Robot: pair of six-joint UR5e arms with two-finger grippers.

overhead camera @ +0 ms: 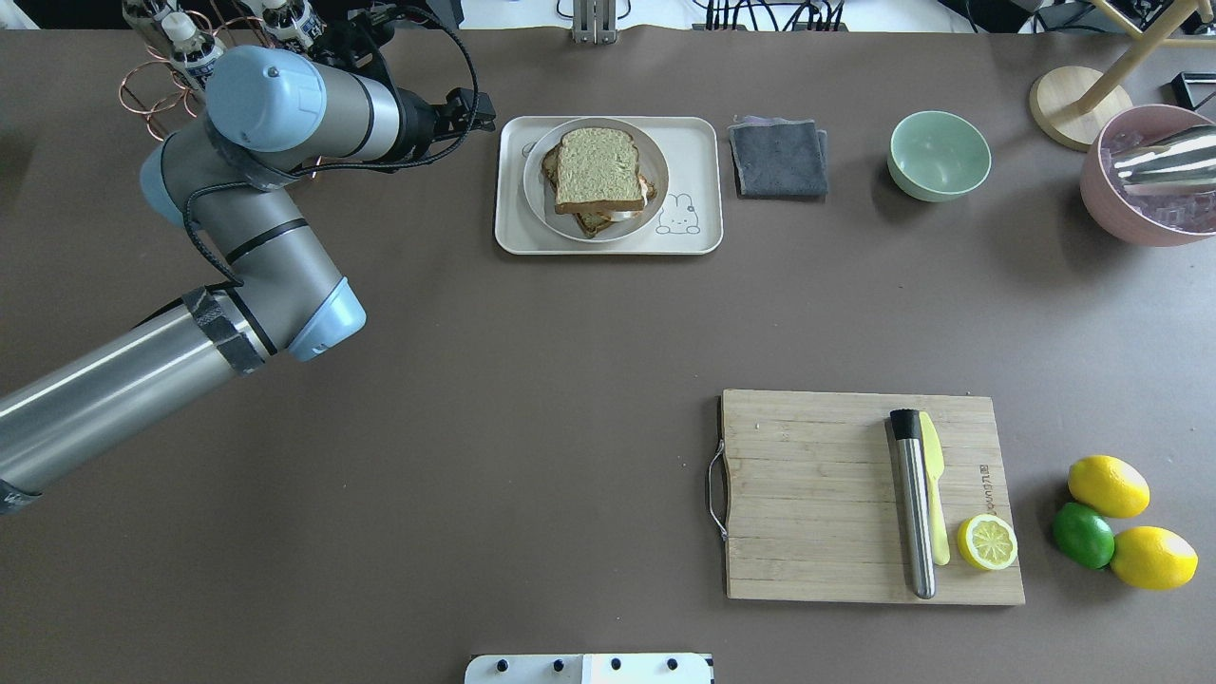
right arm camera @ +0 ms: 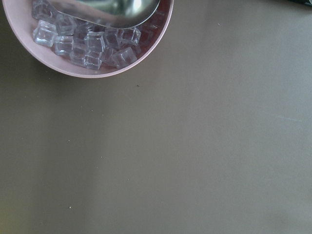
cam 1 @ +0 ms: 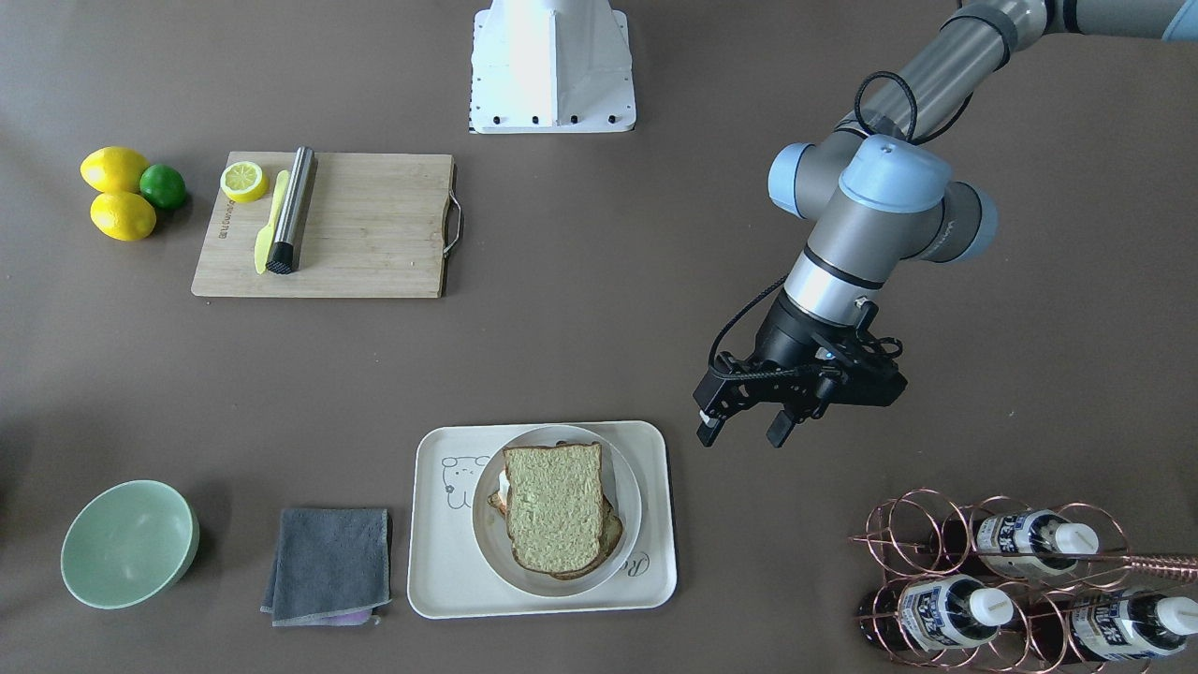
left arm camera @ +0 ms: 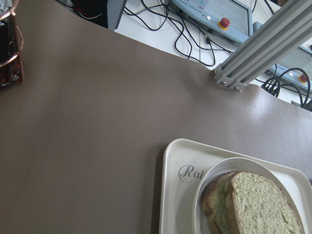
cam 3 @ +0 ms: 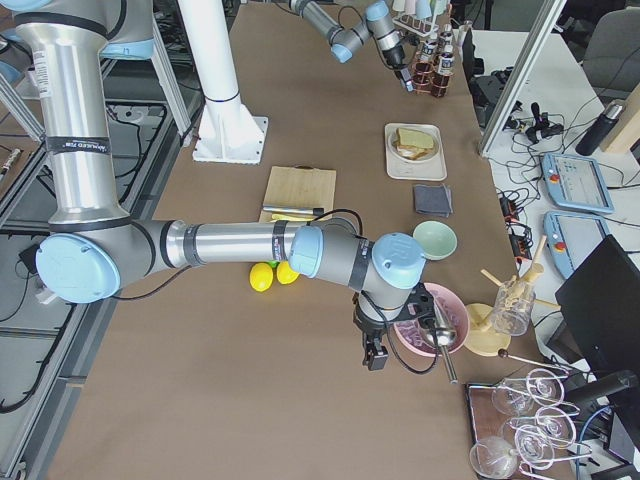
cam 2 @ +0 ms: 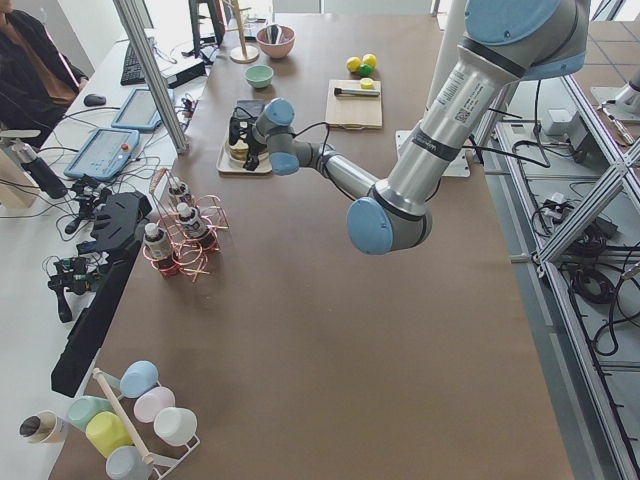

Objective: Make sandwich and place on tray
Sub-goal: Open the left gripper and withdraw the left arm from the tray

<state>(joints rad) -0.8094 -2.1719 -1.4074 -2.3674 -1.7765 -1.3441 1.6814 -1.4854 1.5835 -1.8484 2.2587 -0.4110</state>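
On the cream tray (cam 1: 440,580), a round white plate (cam 1: 629,487) carries the sandwich (cam 1: 554,505), so delivery looks complete: its pale top slice sits skewed over the brown-crusted lower one, with white egg peeking out. The left end effector (cam 1: 742,435) hovers just beside the tray, spread and empty, clear of the food. The right end effector (cam 3: 375,355), well apart, is spread too.

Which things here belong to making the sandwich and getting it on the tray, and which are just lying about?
For the job: sandwich, plate under it, tray, left claw.

Lying about: cutting board, lemons, lime, green bowl, grey cloth, bottle rack, ice bowl.
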